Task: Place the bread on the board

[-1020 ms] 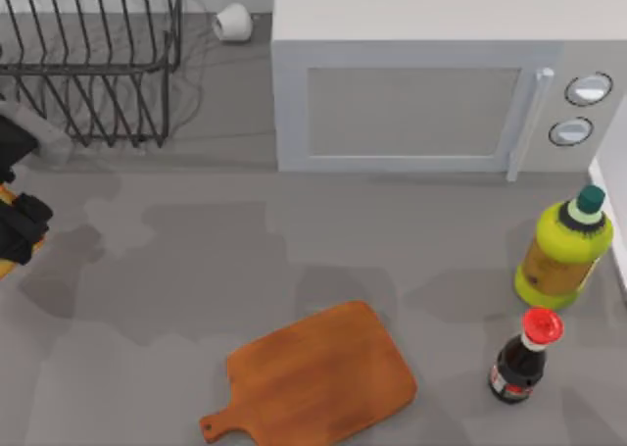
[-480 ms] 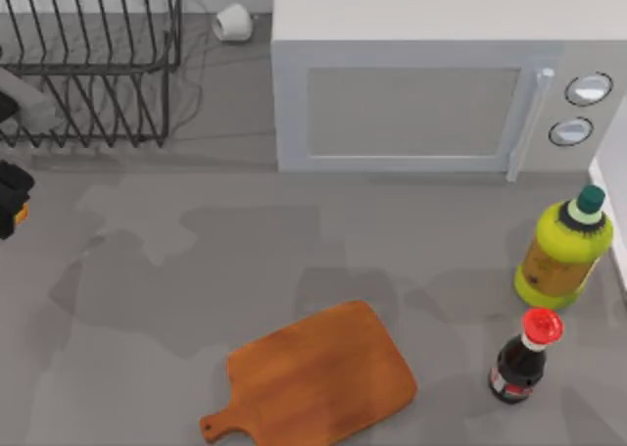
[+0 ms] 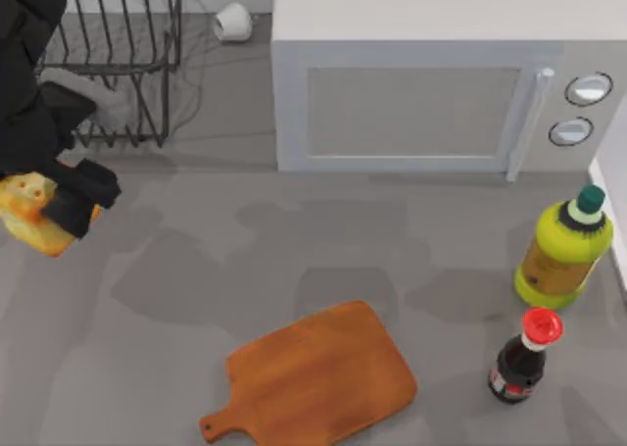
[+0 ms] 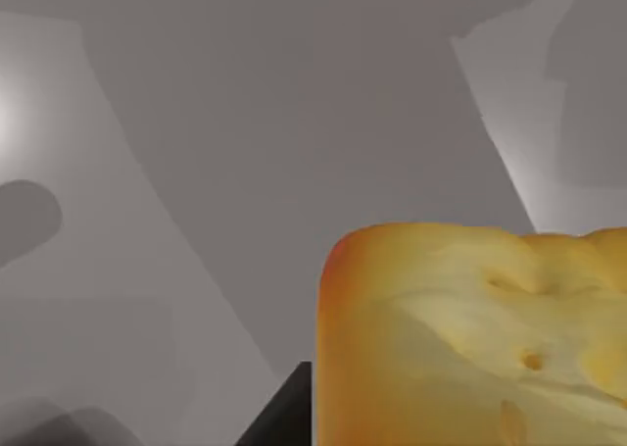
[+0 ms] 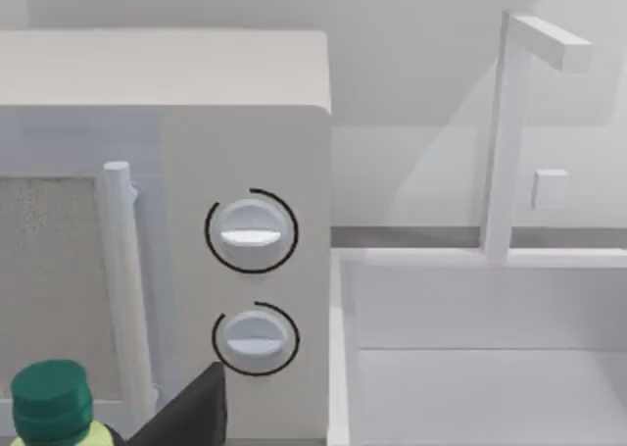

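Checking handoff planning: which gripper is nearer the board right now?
Left. The left gripper is at the table's left edge, holding the bread, up-left of the board. The right arm is out of the top view, off to the right, farther from it.

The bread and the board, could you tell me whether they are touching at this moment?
Apart. The top view shows the bread in the left gripper at the table's left edge, with bare table between it and the board.
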Robot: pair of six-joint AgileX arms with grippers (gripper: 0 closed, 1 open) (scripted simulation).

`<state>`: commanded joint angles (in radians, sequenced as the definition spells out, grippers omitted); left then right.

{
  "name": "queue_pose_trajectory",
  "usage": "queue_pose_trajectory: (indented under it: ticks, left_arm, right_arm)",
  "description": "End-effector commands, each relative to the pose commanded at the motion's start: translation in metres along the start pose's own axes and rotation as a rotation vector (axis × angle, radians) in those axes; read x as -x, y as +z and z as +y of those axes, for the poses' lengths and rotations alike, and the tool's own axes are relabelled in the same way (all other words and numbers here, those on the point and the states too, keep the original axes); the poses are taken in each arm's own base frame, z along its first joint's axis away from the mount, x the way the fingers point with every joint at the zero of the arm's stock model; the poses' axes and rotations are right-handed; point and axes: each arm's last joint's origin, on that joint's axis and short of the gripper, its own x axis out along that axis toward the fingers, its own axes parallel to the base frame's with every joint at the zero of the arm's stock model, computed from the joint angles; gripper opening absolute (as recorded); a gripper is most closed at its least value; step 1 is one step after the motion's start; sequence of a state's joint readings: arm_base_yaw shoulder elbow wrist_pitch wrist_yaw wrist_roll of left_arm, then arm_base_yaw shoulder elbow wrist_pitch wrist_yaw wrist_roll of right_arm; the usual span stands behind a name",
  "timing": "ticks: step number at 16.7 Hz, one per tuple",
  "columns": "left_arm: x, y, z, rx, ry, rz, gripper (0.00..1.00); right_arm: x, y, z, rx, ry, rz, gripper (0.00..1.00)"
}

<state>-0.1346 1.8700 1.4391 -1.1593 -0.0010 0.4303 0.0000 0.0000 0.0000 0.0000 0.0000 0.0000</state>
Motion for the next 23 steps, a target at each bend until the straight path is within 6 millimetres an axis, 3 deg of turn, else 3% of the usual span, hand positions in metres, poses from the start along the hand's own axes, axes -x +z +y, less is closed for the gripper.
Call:
queue_pose_trajectory:
  ticks: [6,10,13,16,23]
  left_arm:
    - [-0.014,0.030,-0.109,0.278,0.006,0.027,0.00]
    - [-0.021,0.028,-0.185,0.450,0.016,0.022,0.00]
    - [-0.022,0.017,-0.227,0.513,0.014,0.002,0.00]
    - [-0.021,0.008,-0.250,0.538,0.007,-0.018,0.00]
    - [-0.025,0.008,-0.251,0.542,0.008,-0.016,0.00]
  right_arm:
    - [0.000,0.000,0.000,0.000,0.000,0.000,1.00]
    - [0.000,0.000,0.000,0.000,0.000,0.000,1.00]
    - [0.000,0.000,0.000,0.000,0.000,0.000,1.00]
    - [0.000,0.000,0.000,0.000,0.000,0.000,1.00]
    - [0.000,0.000,0.000,0.000,0.000,0.000,1.00]
